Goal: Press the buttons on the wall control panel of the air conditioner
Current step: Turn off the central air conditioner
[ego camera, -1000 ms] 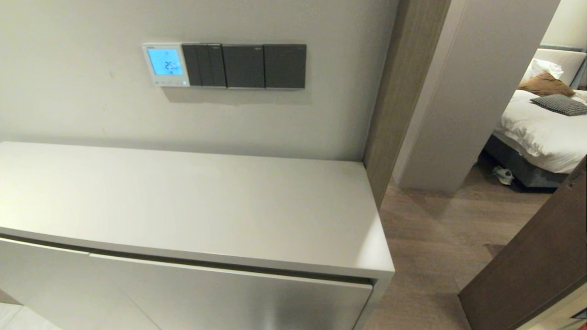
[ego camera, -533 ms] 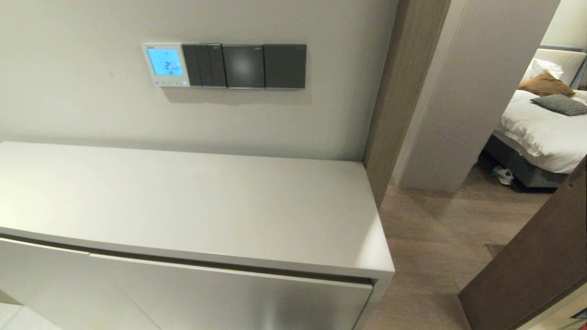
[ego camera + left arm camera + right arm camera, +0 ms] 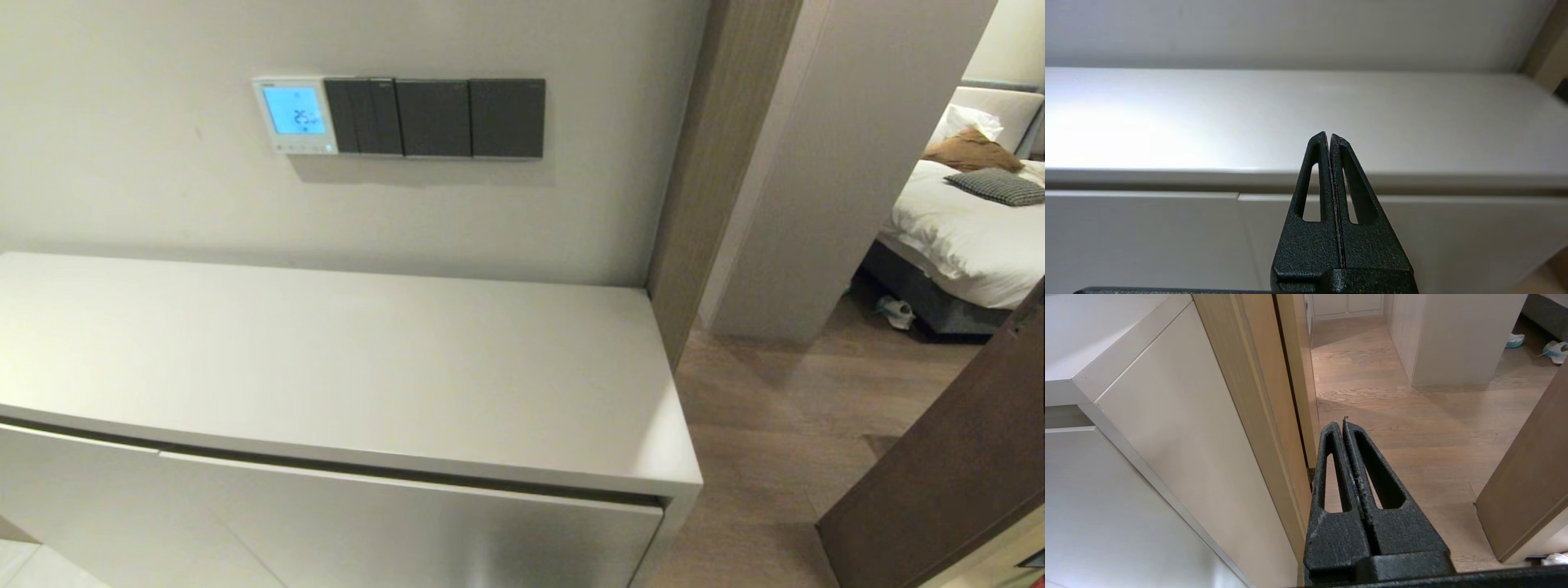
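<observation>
Control panel (image 3: 295, 115) on wall above cabinet (image 3: 343, 367), screen lit, buttons (image 3: 299, 148) untouched. Left gripper (image 3: 1329, 136) and right gripper (image 3: 1344, 424) both pinched together, low beside cabinet. Pressing apparently not started.

The small white air conditioner's wall control panel (image 3: 295, 115) shows a blue-lit screen, with tiny buttons (image 3: 299, 148) along its bottom edge.

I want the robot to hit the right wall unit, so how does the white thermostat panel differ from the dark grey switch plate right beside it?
The air conditioner's wall control panel is white; the neighbouring switch plate is dark grey. The panel carries a blue-lit screen with digits, while the switch plate has only plain vertical rockers. The buttons form a tiny row under the panel's screen; the plate's rockers run its full height. Both sit on the wall at the same height, edge to edge.
</observation>
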`<state>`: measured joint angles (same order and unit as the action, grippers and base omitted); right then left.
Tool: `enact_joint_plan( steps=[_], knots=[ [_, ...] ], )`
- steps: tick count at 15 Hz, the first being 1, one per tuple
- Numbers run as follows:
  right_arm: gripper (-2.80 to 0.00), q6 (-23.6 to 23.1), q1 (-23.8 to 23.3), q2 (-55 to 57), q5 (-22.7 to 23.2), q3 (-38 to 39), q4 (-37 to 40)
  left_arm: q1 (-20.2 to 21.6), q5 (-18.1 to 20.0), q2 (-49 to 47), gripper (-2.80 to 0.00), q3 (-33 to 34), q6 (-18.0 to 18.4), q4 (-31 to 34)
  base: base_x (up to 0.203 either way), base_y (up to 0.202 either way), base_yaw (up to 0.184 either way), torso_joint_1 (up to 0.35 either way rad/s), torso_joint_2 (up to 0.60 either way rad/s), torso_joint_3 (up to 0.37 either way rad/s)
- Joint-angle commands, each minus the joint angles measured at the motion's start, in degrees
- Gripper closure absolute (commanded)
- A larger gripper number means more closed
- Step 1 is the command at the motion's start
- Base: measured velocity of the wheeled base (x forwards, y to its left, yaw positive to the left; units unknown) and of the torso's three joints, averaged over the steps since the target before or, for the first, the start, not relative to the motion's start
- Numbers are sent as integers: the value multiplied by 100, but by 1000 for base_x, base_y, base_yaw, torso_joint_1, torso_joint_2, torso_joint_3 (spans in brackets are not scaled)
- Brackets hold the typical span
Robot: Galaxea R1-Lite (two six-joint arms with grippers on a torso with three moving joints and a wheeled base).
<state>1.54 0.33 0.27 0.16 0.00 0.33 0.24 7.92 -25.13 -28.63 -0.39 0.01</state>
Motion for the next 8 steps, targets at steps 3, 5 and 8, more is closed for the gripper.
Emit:
enact_joint_plan(
  steps=[3, 5, 8],
  knots=[
    [0, -4, 2, 0, 2, 9, 2, 2, 173, -2289, 0, -974, -317, -524, 0, 0, 0, 0, 0, 0],
    [0, 5, 2, 0, 2, 9, 2, -8, 223, -3081, 0, -1375, -378, -918, 0, 0, 0, 0, 0, 0],
    [0, -4, 2, 0, 2, 9, 2, -164, 342, -4040, 0, -1945, -460, -1274, 0, 0, 0, 0, 0, 0]
  ],
)
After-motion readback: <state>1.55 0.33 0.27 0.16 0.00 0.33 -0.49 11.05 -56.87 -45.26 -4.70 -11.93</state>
